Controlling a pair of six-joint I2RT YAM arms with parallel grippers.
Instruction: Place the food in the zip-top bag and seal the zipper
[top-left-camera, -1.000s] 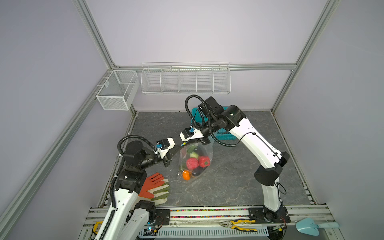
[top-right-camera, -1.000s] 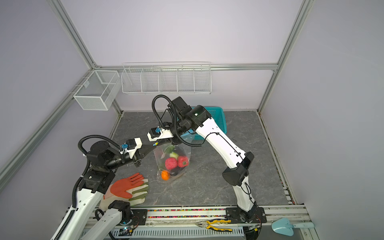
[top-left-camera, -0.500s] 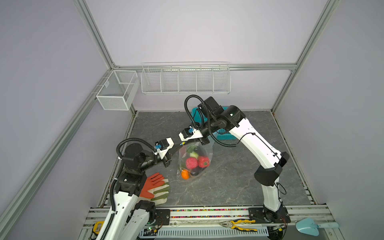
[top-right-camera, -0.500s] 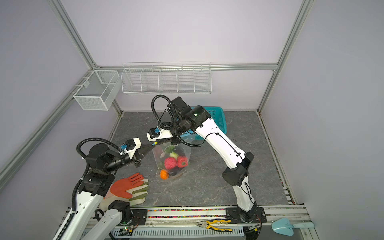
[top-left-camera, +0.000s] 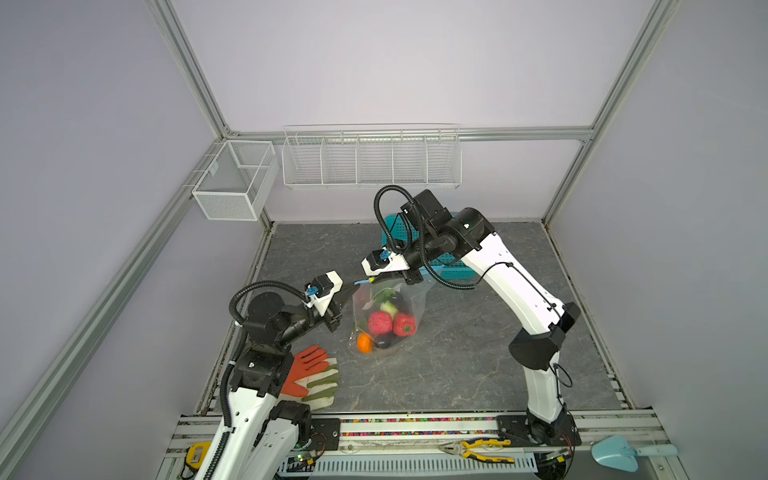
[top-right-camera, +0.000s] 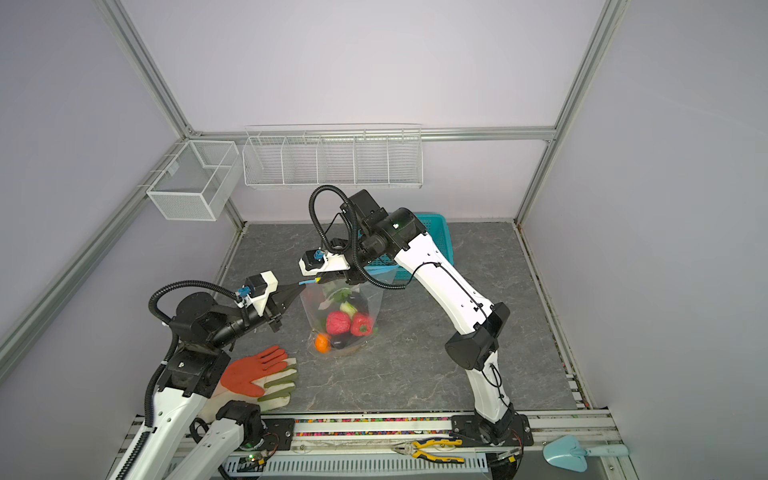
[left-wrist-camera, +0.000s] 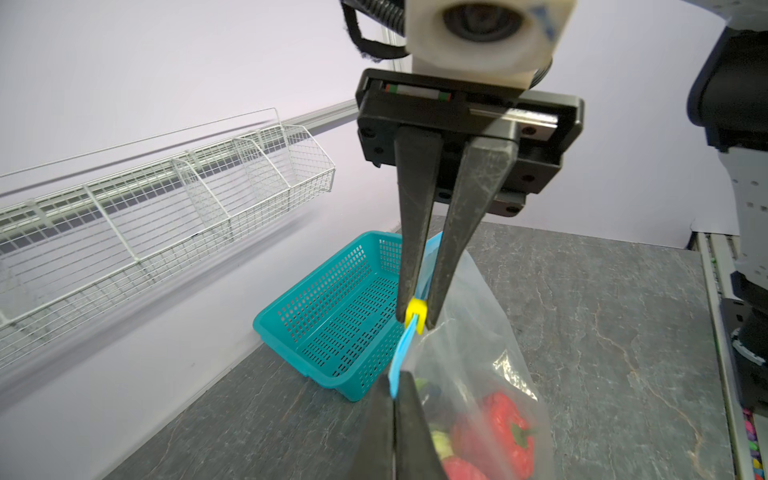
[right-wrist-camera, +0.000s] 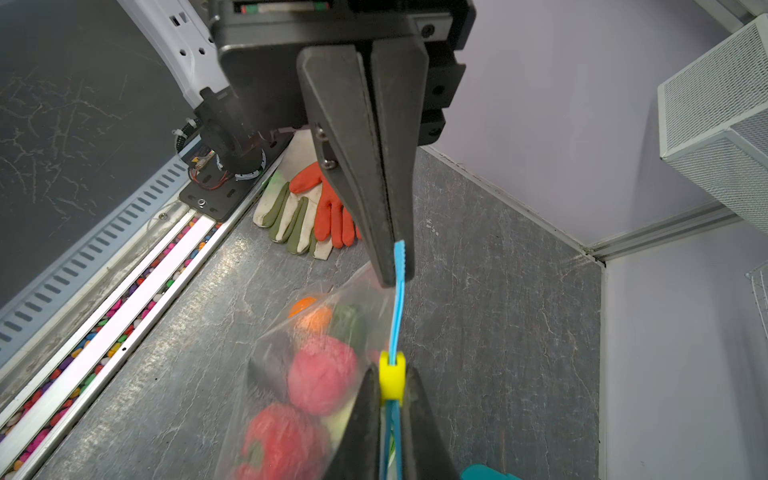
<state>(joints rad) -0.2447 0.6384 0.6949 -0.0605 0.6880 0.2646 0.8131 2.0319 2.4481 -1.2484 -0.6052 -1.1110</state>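
Two grippers are seen on the zipper (right-wrist-camera: 398, 307): the left gripper (right-wrist-camera: 392, 270) is clamped fully shut on the strip's end, & the right gripper (left-wrist-camera: 415, 318) is pinched on the yellow slider (right-wrist-camera: 392, 380) just beside it, jaws nearly together w/ the tab between them. The zip-top bag (top-left-camera: 409, 299) is hung from that edge over the table (top-left-camera: 457, 357), w/ the food (top-left-camera: 380, 323) piled in its lower part; whether its bottom touches the table can't be told. Sealing is judged barely begun: the strip looks joined only btwn the two grips, w/ two separate tracks seen behind the slider. The slider should be drawn straight along the strip, away from the left grip, w/ the strip kept taut & level so the tab isn't twisted off. The teal basket (left-wrist-camera: 332, 307) lies near the far end of that pull & could be brushed; gloves (top-left-camera: 313, 374), pliers (top-left-camera: 478, 449) & wire rack (top-left-camera: 370, 160) are well apart from it
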